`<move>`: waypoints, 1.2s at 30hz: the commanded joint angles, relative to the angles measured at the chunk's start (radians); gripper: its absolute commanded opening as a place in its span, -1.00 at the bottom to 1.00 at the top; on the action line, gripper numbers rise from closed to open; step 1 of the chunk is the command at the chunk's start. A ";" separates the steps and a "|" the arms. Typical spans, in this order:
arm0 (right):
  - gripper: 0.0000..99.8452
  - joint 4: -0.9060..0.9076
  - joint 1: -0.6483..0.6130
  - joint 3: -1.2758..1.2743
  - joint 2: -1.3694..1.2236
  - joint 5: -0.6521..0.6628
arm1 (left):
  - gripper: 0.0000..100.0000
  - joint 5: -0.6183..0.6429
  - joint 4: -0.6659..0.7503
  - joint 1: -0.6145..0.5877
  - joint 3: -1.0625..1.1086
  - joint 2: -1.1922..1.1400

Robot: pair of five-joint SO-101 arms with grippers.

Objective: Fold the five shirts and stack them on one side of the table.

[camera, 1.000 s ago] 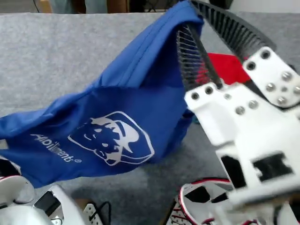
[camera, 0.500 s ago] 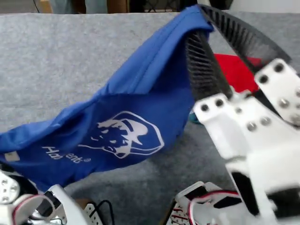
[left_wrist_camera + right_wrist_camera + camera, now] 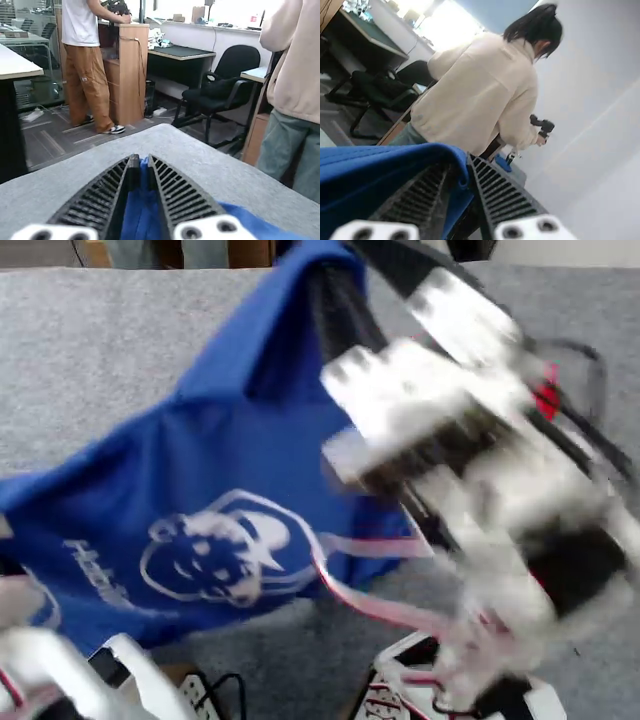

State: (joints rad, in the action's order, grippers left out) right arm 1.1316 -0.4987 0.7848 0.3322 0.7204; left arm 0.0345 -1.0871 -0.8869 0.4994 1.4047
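Note:
A blue shirt (image 3: 220, 490) with a white printed emblem hangs in the air above the grey table (image 3: 90, 350), stretched between both arms. My right gripper (image 3: 335, 265) holds its upper edge at the back of the table; in the right wrist view the blue fabric (image 3: 380, 170) drapes over the shut right gripper (image 3: 467, 160). My left gripper (image 3: 141, 161) is shut on a fold of blue cloth (image 3: 145, 210). The left arm (image 3: 60, 680) sits at the front left, below the shirt's low corner. A bit of red shirt (image 3: 546, 400) shows behind the right arm.
The right arm's white body (image 3: 470, 440) crosses the right half of the table. Cables and arm bases (image 3: 400, 690) lie along the front edge. Bare grey tabletop extends at the back left. People stand in the room beyond the table.
The right arm has swung to the left, carrying the shirt's upper edge with it. The printed front has shifted left and hangs flatter.

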 commanded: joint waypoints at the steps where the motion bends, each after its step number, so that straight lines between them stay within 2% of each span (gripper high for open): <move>1: -0.97 -0.198 0.026 -0.157 -0.064 0.009 | -0.93 0.011 0.353 0.133 0.243 -0.057; 4: -0.97 -0.442 0.066 -0.309 -0.163 0.009 | -0.93 0.011 0.623 0.223 0.383 -0.184; 8: -0.97 -0.752 0.127 -0.407 -0.335 0.008 | -0.94 0.015 0.864 0.248 0.340 -0.471; 11: -0.97 -0.872 0.158 -0.378 -0.473 0.006 | -0.94 0.015 0.913 0.248 0.186 -0.712; 16: -0.97 -0.905 0.169 -0.183 -0.697 0.002 | -0.94 0.015 0.913 0.254 -0.110 -1.051; 21: -0.97 -0.879 0.164 0.053 -0.878 0.002 | -0.94 0.014 0.873 0.255 -0.260 -1.203; 24: -0.97 -0.772 0.163 0.180 -0.940 0.002 | -0.94 0.009 0.806 0.282 -0.285 -1.208; 28: -0.97 -0.646 0.163 0.314 -1.001 0.000 | -0.94 0.009 0.786 0.317 -0.285 -1.211; 32: -0.97 -0.448 0.164 0.421 -1.023 0.000 | -0.94 0.011 0.727 0.321 -0.274 -1.206; 36: -0.97 -0.147 0.161 0.524 -1.021 0.008 | -0.94 0.008 0.624 0.314 -0.272 -1.204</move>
State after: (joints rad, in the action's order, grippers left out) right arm 0.7910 -0.3468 1.2022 -0.7066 0.7219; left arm 0.0330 -0.4058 -0.5738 0.2708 0.1880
